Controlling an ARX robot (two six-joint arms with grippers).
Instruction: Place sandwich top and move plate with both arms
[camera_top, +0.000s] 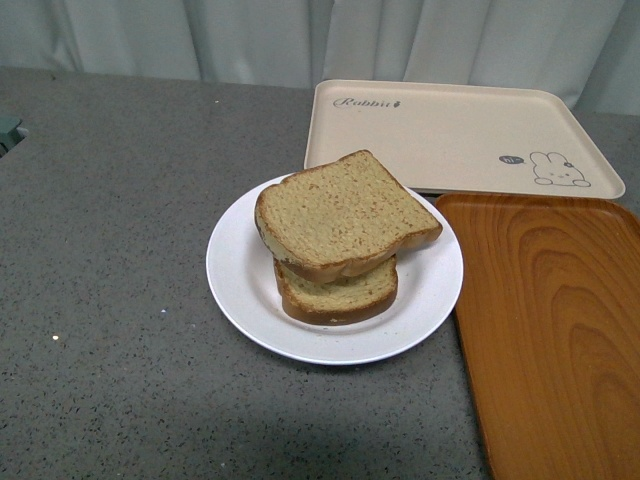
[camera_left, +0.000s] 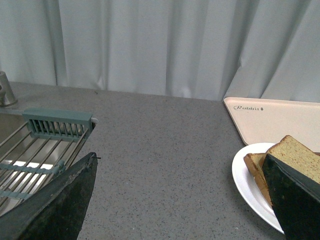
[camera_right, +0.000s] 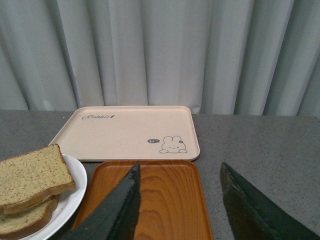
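Grey speckled counter, backed by pale curtains, holds the white plate.

Cream rabbit tray behind wood-grain tray

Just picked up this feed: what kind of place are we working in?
Probably a kitchen-style counter, perhaps staged: a grey speckled countertop, a wire drying rack over what looks like a sink, bread slices on a white plate, and a pale curtain as backdrop.
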